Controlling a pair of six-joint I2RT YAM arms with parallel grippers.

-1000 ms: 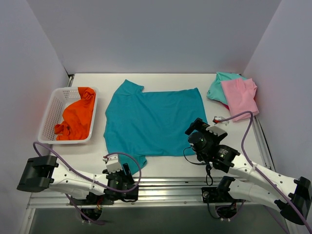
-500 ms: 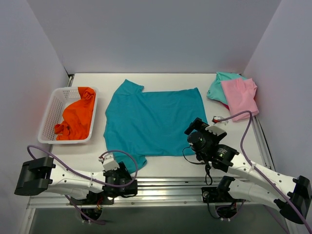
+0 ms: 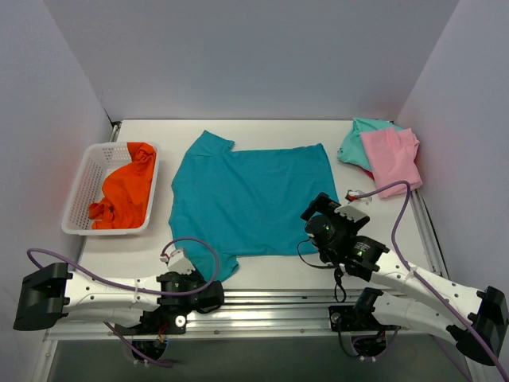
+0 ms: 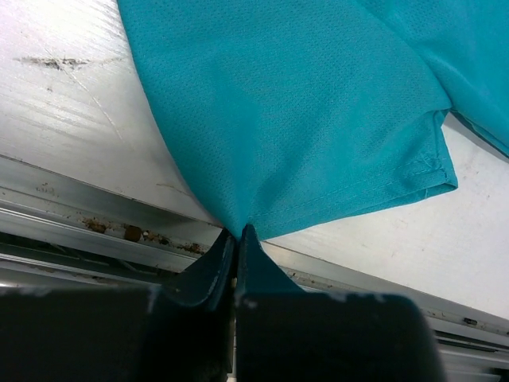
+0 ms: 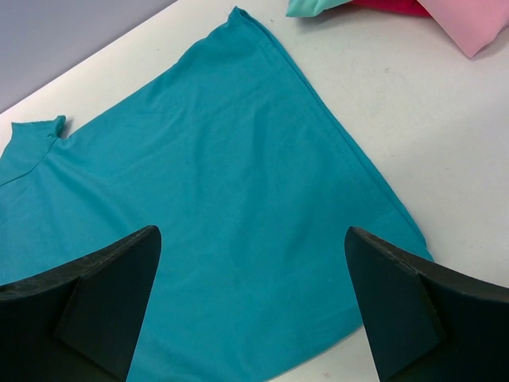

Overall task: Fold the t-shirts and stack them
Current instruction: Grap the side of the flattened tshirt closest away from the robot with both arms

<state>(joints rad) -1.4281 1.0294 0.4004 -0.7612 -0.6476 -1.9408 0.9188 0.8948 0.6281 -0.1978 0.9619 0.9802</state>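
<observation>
A large teal-blue t-shirt lies spread flat in the middle of the table. My left gripper is at the table's near edge, shut on the hem of the shirt's near-left sleeve; in the left wrist view the cloth is pinched between the tips of the gripper. My right gripper hovers over the shirt's near-right part, with the gripper wide open and nothing in it. A folded pink t-shirt lies on a mint-green one at the far right. An orange t-shirt sits crumpled in the basket.
The white lattice basket stands at the left edge. A metal rail runs along the near edge under the left gripper. A strip of red cloth shows under the pink shirt. Grey walls close in the back and both sides.
My left gripper has tilted at the near edge and closed on the teal sleeve hem. The right arm has barely moved and stays open.
</observation>
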